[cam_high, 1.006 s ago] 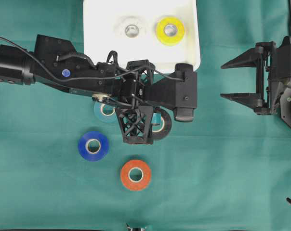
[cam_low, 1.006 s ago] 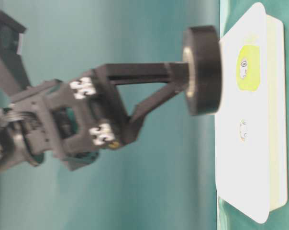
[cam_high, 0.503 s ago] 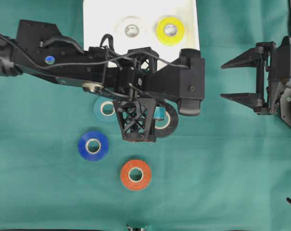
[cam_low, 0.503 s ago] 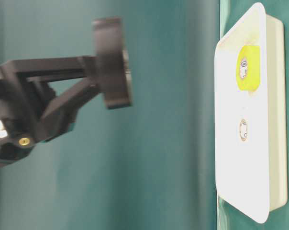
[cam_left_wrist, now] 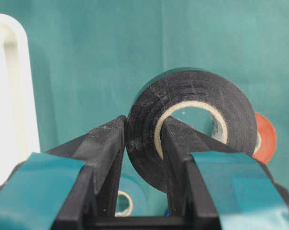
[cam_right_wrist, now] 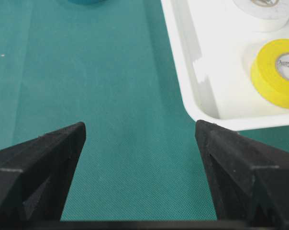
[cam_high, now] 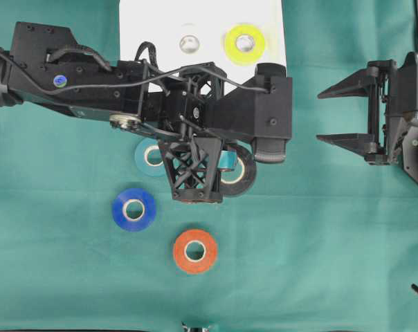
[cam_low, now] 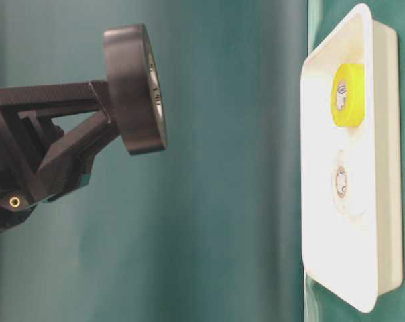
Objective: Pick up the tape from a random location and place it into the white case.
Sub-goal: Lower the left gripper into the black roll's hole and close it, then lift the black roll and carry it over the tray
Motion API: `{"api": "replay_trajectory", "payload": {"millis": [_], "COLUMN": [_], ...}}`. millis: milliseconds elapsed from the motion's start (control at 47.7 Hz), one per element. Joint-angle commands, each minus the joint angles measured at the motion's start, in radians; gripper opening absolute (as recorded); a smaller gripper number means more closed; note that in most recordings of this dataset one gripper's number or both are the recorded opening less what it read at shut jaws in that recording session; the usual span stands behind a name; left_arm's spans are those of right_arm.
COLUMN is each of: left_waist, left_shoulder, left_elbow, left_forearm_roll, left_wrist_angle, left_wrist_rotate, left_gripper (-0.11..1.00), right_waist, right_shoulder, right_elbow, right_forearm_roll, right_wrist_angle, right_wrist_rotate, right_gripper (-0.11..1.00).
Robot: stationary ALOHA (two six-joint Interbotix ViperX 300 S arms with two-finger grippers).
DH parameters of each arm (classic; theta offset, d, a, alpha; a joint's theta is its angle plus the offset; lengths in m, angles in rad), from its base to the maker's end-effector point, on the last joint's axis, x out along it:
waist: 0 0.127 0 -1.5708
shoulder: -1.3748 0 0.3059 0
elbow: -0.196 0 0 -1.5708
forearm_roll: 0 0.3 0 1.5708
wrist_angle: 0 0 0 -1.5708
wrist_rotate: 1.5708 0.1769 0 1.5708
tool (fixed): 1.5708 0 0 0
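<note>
My left gripper is shut on a black tape roll, one finger outside the wall and the other through the core. The roll hangs well above the green cloth. From overhead the black tape peeks out under the left gripper, just short of the white case. The case holds a yellow roll and a white roll. At the right, my right gripper stands open and empty over bare cloth.
A teal roll, a blue roll and an orange roll lie on the cloth below the left arm. The case's near corner lies to the left of the right gripper's fingers.
The left gripper has lifted the black tape high off the cloth. The right arm has not moved.
</note>
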Motion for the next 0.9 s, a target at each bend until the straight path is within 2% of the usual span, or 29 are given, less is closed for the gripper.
{"api": "replay_trajectory", "payload": {"millis": [0, 712, 880], "left_waist": [-0.003, 0.005, 0.075], "left_shoulder": [-0.041, -0.043, -0.06], "left_elbow": [-0.018, -0.011, 0.023], "left_forearm_roll": [0.002, 0.003, 0.002], "left_wrist_angle": [-0.005, -0.009, -0.011], "left_wrist_rotate": [0.002, 0.003, 0.005], "left_gripper": [0.18, 0.18, 0.18], "right_waist": [-0.002, -0.002, 0.0], "right_shoulder": [0.002, 0.002, 0.002], "right_elbow": [-0.025, -0.025, -0.025], "right_forearm_roll": [-0.002, -0.002, -0.002], "right_wrist_angle": [-0.003, -0.003, 0.0], "right_wrist_rotate": [-0.002, -0.002, -0.002], "right_gripper": [0.88, 0.88, 0.88]}}
